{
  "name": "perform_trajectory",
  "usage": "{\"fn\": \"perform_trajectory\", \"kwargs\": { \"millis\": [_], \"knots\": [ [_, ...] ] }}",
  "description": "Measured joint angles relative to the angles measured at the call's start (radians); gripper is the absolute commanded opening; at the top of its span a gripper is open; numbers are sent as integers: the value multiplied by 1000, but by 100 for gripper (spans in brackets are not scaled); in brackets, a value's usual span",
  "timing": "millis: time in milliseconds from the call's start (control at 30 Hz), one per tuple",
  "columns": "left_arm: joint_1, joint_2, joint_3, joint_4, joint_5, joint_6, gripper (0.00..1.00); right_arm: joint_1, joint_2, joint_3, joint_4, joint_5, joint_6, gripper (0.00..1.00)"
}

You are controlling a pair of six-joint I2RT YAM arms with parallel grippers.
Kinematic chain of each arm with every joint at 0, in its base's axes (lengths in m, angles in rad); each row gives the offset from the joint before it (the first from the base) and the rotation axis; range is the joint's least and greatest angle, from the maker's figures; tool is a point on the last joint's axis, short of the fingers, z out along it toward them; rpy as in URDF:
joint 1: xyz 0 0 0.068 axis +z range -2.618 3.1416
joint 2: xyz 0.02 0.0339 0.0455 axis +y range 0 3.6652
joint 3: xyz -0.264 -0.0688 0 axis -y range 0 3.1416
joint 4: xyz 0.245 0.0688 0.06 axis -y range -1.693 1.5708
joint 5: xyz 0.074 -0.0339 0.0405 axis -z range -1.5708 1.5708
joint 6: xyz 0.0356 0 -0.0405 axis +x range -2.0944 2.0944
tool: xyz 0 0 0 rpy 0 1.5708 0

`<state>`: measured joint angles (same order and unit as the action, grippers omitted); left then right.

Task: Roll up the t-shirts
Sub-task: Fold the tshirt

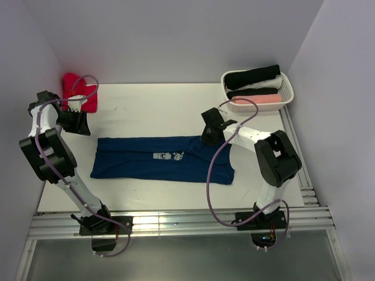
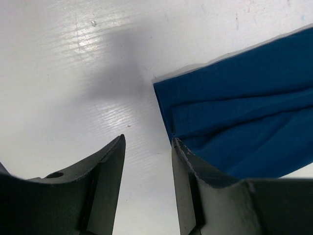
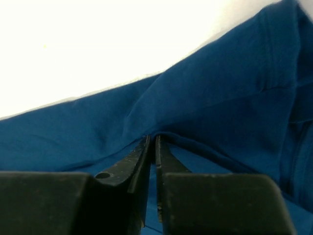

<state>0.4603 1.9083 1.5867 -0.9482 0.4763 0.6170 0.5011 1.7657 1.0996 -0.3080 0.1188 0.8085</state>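
Observation:
A navy blue t-shirt [image 1: 135,158] lies folded into a long band across the middle of the table, its pale print [image 1: 169,156] facing up. My left gripper [image 1: 79,130] hovers just beyond the shirt's left end, open. In the left wrist view, bare table shows between its fingers and the shirt's corner [image 2: 168,98] lies beside the right finger [image 2: 188,161]. At the shirt's right end my right gripper [image 1: 209,139] is shut on a raised fold of blue cloth [image 3: 220,98], its tips [image 3: 151,138] almost touching.
A red t-shirt [image 1: 79,91] lies crumpled at the back left corner. A white basket [image 1: 288,88] at the back right holds rolled black [image 1: 253,77], white [image 1: 258,88] and pink [image 1: 263,99] shirts. Metal rails [image 1: 176,222] run along the near edge.

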Motion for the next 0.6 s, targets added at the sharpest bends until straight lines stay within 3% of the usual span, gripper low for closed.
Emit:
{"fn": "perform_trajectory", "kwargs": {
  "millis": [167, 600],
  "knots": [
    [0, 0, 0, 0, 2, 0, 47, 33, -17, -3, -15, 11, 2, 4],
    [0, 0, 0, -6, 21, 1, 46, 266, -224, -131, -31, 74, 117, 3]
  ]
}}
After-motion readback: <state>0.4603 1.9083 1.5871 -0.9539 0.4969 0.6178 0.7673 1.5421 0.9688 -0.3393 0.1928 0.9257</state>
